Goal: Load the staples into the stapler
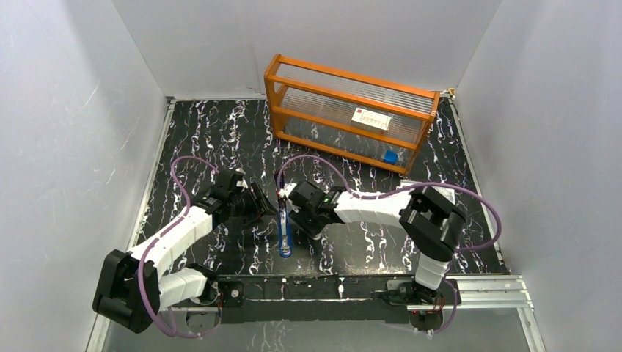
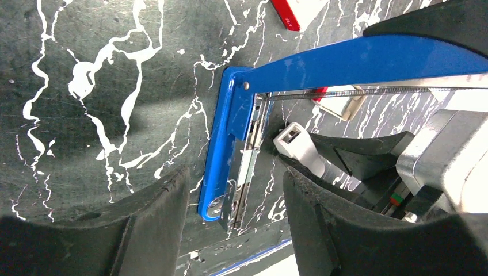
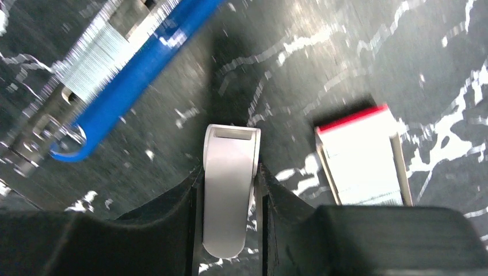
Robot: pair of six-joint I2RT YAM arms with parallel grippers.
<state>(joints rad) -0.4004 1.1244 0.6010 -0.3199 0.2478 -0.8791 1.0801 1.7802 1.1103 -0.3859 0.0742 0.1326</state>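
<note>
The blue stapler (image 1: 284,231) lies on the marbled table between my two grippers, swung open, its lid (image 2: 368,60) lifted off the base (image 2: 221,167). A silvery ribbed block of staples (image 3: 95,66) sits in its metal channel, blurred. My left gripper (image 2: 233,178) is open, both fingers above the table just left of the stapler, not touching it. My right gripper (image 3: 230,172) is shut on a small white rounded piece (image 3: 230,190) just right of the stapler. The staples' red-and-white box (image 3: 359,158) lies open beside that gripper.
An orange-framed rack with clear panels (image 1: 352,110) stands at the back, holding a red-and-white carton (image 1: 372,118) and a small blue item (image 1: 390,156). White walls close in the left, back and right. A metal rail (image 1: 469,290) runs along the near edge.
</note>
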